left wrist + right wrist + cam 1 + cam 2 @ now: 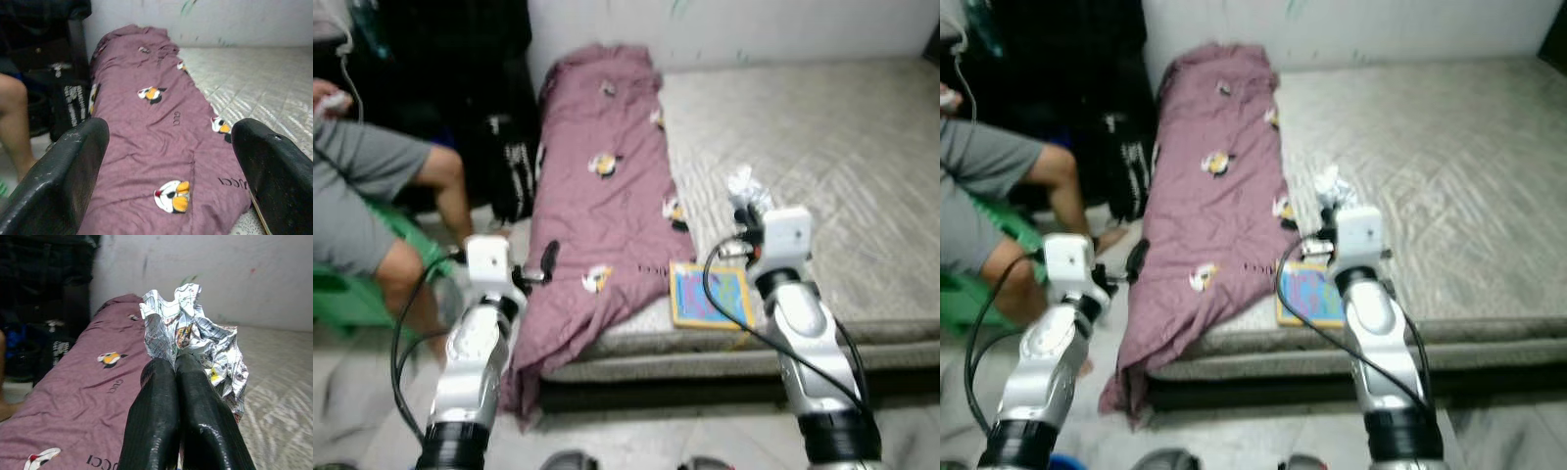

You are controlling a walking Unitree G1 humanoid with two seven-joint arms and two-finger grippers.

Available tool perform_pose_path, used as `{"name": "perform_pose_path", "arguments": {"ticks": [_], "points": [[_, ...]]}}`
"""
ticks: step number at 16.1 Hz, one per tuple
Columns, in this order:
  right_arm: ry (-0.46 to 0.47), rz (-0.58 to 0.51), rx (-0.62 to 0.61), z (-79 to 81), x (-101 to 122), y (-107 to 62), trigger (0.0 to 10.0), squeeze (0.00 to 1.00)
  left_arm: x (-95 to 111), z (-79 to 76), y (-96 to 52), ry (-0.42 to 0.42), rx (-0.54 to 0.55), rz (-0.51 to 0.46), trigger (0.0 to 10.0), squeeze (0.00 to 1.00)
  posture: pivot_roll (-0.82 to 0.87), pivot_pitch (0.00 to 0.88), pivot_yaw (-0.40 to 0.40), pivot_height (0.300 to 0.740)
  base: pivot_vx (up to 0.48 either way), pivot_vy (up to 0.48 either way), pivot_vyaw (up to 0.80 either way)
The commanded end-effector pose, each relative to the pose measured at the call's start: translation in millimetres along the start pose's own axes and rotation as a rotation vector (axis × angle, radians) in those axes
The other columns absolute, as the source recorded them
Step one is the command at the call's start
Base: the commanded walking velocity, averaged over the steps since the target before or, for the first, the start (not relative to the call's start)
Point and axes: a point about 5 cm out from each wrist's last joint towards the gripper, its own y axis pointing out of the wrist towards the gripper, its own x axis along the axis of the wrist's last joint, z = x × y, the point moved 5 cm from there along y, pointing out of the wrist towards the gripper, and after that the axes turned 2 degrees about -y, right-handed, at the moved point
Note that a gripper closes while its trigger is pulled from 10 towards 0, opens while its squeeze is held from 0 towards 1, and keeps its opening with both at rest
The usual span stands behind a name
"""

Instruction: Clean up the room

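Your right gripper (177, 363) has its fingers clamped together on a crumpled sheet of printed paper (195, 335), pinching it by its lower edge so the bulk of the wad stands clear above the fingertips; held that way it hangs over the bed (822, 147) rather than resting on it, which suits carrying it off as rubbish. Your left gripper (166, 161) holds nothing, its fingers spread wide apart, and it points along the purple blanket (597, 196) that lies in a long heap down the bed's left edge and spills off the near corner toward the floor. Just beside your right wrist, a colourful book (710, 294) lies flat near the mattress edge, partly touching the blanket's hem; I judge it another thing to tidy. To your left a person's leg (421, 215) and a green stool (372, 284) are close to your left arm, and a dark bag (509, 166) stands between them and the bed, so a turn to that side looks tight. The rim of a blue bucket shows by your left arm, so you must look there before letting go.
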Motion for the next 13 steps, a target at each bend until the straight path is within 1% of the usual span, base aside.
{"name": "perform_pose_path", "arguments": {"ticks": [1,3,10,12,13], "points": [[0.007,-0.041,0.021,9.4,11.5,2.9,10.0,0.00,6.9,11.1,-1.1,0.026,0.028,-0.020,10.0,0.00,-0.08,0.000,0.050,0.740,0.000,0.000,0.00],[0.006,-0.045,0.042,12.6,11.2,2.5,10.0,0.00,6.7,10.9,-0.8,0.022,0.033,-0.018,10.0,0.00,-0.07,0.000,0.042,0.740,0.000,0.000,0.21],[-0.007,-0.069,0.056,14.5,16.3,3.6,10.0,0.00,6.9,13.4,0.3,0.016,0.044,-0.017,10.0,0.00,-0.08,0.000,0.051,0.740,0.000,0.000,0.80],[-0.008,-0.078,0.052,14.5,17.8,3.9,10.0,0.00,6.5,12.2,-0.5,0.032,0.038,-0.018,10.0,0.00,-0.08,0.000,0.051,0.740,0.000,0.000,0.80],[-0.007,-0.081,0.047,14.1,18.0,3.7,10.0,0.00,6.5,14.2,-1.2,0.030,0.047,-0.020,10.0,0.00,-0.07,0.000,0.052,0.740,0.000,0.000,0.80]]}}
